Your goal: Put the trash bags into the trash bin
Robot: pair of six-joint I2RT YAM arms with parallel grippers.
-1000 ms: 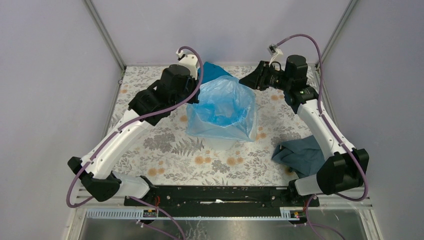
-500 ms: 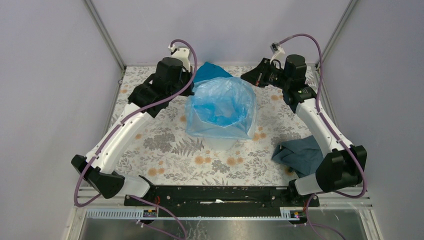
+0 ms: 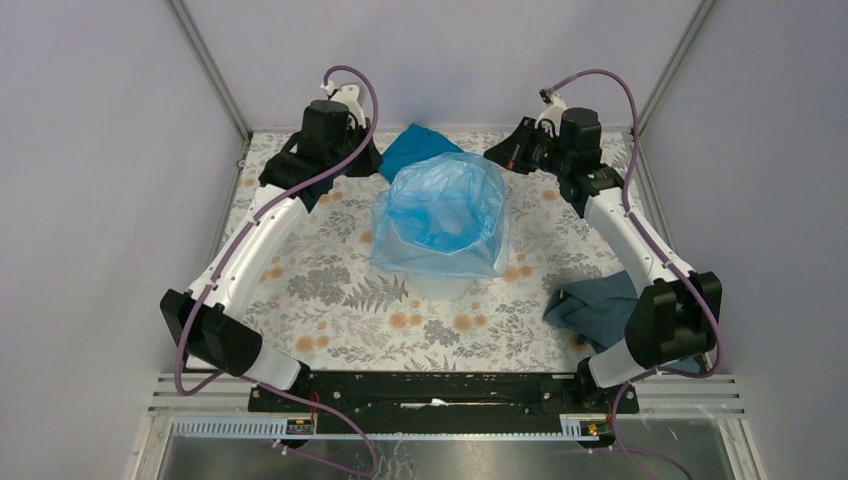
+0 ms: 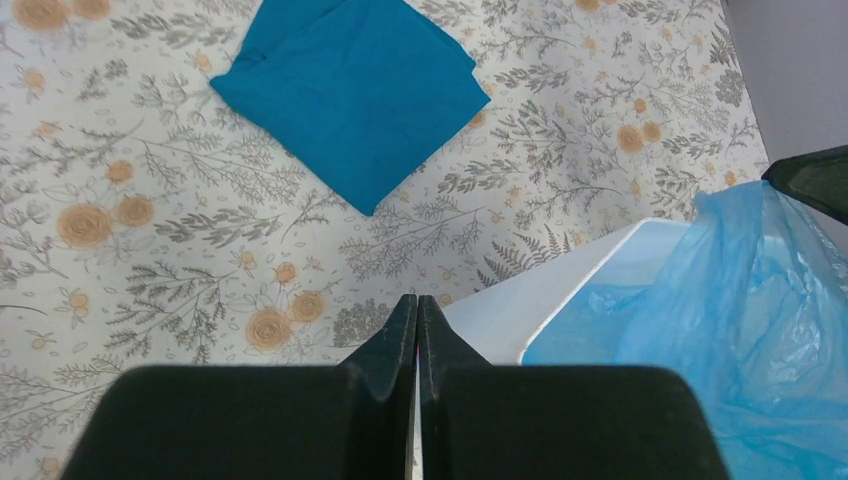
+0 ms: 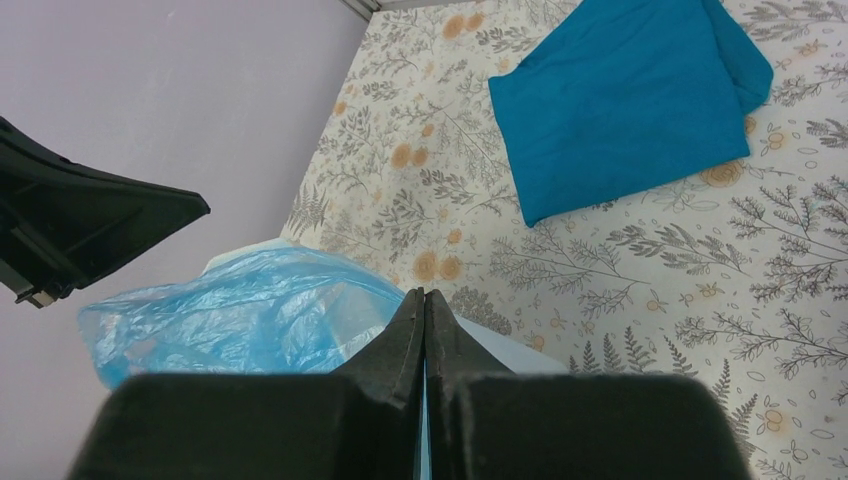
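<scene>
Bag on bin, left arm clear.
Crinkly blue trash bag (image 3: 445,215) drapes the rim of the faceted white trash bin (image 4: 560,280), apparently lining it; left gripper (image 4: 417,300) and right gripper (image 5: 425,295) are shut, the left empty, the right at the bag's edge, flanking the far side.

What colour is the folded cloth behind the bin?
The folded cloth is plain teal-blue, with no pattern. The left wrist view shows it best.

Light is bright, even and diffuse, seemingly from overhead. Shadows on the table (image 3: 330,300) are faint and soft-edged. The bag (image 3: 445,205) carries a mild sheen. Wrist views are sharp, though the left gripper (image 4: 417,300) looks slightly soft up close.
</scene>
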